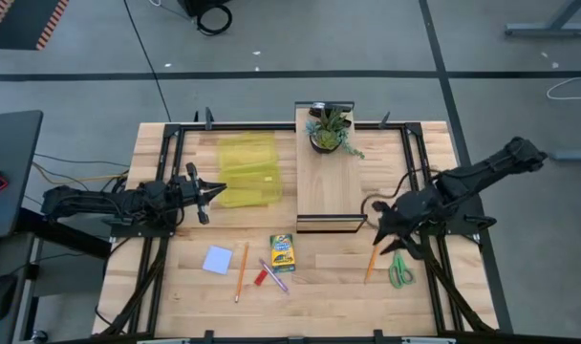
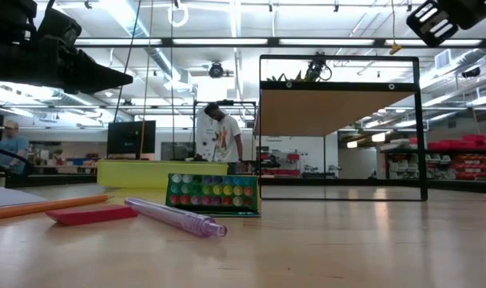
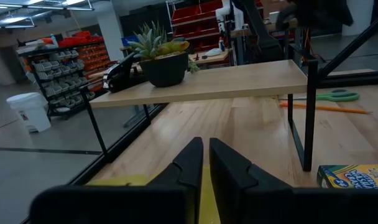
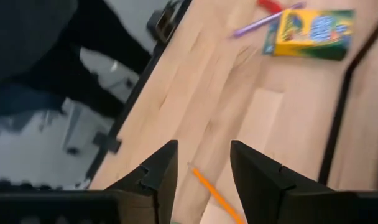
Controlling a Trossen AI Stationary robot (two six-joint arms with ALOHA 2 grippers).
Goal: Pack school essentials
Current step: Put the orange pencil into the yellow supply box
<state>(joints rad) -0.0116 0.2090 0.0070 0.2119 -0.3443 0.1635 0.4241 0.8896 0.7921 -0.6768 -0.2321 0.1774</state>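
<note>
School essentials spread on near half of table. Blue notepad near left; orange pencil, red eraser, purple pen just right of it; crayon box at centre. Second orange pencil and green scissors near right. Right gripper above second pencil, jaws apart, holding nothing. Left gripper at left, over yellow pouch, fingers closed, empty. Plant on raised board, far centre.

2 matte-black jointed arms w/ angular, wedge-shaped fingers.
</note>
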